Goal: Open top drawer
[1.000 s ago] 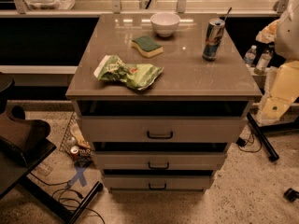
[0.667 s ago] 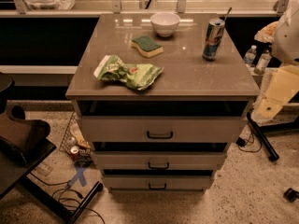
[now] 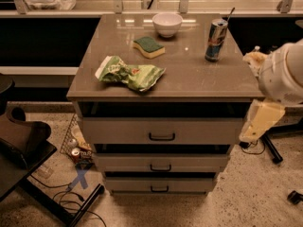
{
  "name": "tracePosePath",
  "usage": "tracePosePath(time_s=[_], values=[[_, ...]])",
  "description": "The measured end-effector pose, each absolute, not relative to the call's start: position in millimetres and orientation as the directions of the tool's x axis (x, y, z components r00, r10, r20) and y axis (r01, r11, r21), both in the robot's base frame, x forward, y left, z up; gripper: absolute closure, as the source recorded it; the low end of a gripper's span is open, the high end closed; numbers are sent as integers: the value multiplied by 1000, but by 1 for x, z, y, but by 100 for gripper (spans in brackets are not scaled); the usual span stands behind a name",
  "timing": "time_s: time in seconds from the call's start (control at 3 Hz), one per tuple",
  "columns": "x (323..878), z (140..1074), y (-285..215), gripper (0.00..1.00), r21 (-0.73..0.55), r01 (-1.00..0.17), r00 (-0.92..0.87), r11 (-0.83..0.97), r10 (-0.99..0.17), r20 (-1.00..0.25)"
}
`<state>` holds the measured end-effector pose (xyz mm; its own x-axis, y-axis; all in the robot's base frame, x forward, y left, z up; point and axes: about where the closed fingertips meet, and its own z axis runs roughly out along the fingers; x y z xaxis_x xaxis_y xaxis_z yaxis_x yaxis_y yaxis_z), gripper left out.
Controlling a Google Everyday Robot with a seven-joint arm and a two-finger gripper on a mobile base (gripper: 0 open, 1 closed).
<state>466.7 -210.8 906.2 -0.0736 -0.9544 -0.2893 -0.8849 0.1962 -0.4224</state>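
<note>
The top drawer (image 3: 123,130) is the tallest light-grey front of three, just under the brown cabinet top (image 3: 199,74). Its small black bar handle (image 3: 162,136) sits at its centre. A dark gap runs above the front, and the drawer's inside does not show. My white and cream arm (image 3: 262,119) hangs beside the cabinet's right edge, level with the top drawer's right end. The gripper itself is in view, its fingers open at the cabinet's right edge.
On the cabinet top lie a green snack bag (image 3: 130,73), a green-and-yellow sponge (image 3: 148,46), a white bowl (image 3: 167,23) and a drink can (image 3: 216,40). Two shorter drawers (image 3: 128,163) sit below. A dark chair (image 3: 21,143), cans and cables (image 3: 75,152) are at the left on the floor.
My arm has moved left and down, closer to the cabinet's right side. The drawers and the things on top have not moved.
</note>
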Motion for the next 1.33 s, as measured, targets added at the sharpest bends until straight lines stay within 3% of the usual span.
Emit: tracePosePath(time_s=[1.0, 1.33], values=[[505, 828, -207, 0, -601, -764, -8, 236, -934, -356], [504, 825, -206, 0, -599, -766, -7, 233, -935, -354]])
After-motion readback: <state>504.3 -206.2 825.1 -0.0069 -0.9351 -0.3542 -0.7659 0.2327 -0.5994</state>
